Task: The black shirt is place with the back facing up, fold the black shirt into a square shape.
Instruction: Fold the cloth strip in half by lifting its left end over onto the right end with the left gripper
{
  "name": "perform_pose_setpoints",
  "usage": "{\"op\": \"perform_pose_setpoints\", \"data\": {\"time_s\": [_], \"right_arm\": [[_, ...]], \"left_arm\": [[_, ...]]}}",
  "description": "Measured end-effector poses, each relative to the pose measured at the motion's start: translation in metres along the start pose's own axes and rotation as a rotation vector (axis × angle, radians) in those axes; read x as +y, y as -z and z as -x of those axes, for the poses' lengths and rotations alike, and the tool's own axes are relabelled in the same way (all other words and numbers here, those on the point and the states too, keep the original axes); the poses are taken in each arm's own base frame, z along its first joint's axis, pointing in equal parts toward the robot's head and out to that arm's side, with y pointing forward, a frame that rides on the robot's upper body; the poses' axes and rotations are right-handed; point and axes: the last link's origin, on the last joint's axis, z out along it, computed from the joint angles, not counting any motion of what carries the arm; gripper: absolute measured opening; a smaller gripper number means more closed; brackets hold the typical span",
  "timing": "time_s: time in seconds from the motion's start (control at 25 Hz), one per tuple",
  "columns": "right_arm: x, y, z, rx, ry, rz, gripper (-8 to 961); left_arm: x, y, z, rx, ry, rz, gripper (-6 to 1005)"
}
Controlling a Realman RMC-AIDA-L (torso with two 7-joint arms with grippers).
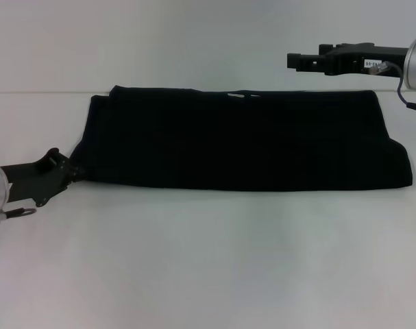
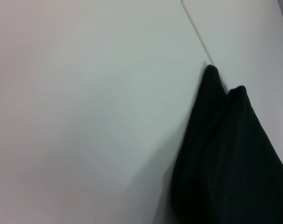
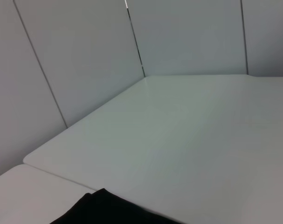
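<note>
Head camera looks down on the black shirt (image 1: 242, 140); both wrist cameras glimpse its corners.

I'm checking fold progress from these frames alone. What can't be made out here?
- Lettering on the black shirt: none shows in any view, hidden by the folds.
- Layer count: head view shows only a long dark band on the table.
- Left gripper: its tip merges with the dark cloth edge.
- Right gripper: side-on above the far edge; finger gap unclear.

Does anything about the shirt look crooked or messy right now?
Slightly. The shirt lies as a long folded band, not a square; its right end flares out unevenly, and the left end effector sits at its bunched left corner.
</note>
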Motion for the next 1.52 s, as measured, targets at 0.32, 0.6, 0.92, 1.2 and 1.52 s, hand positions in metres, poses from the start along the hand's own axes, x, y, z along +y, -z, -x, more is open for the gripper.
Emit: {"op": "perform_pose_setpoints", "data": {"time_s": [0.32, 0.6, 0.92, 1.2, 1.52], "right_arm": [[0.002, 0.000, -0.004, 0.002, -0.005, 0.004, 915], [0.002, 0.000, -0.006, 0.004, -0.007, 0.005, 915], [0.002, 0.000, -0.007, 0.005, -0.009, 0.004, 916], [0.002, 0.000, -0.008, 0.003, -0.013, 0.003, 916], [0.004, -0.004, -0.013, -0.002, -0.029, -0.009, 915]], "left_arm": [[-0.004, 0.000, 0.002, -0.002, -0.009, -0.002, 56], [-0.003, 0.000, 0.004, -0.009, -0.015, -0.001, 59], [-0.003, 0.000, 0.003, -0.005, -0.035, -0.002, 51], [-0.008, 0.007, 0.001, -0.005, -0.054, -0.002, 50], [-0.027, 0.033, -0.006, 0.032, -0.043, -0.002, 50]]}}
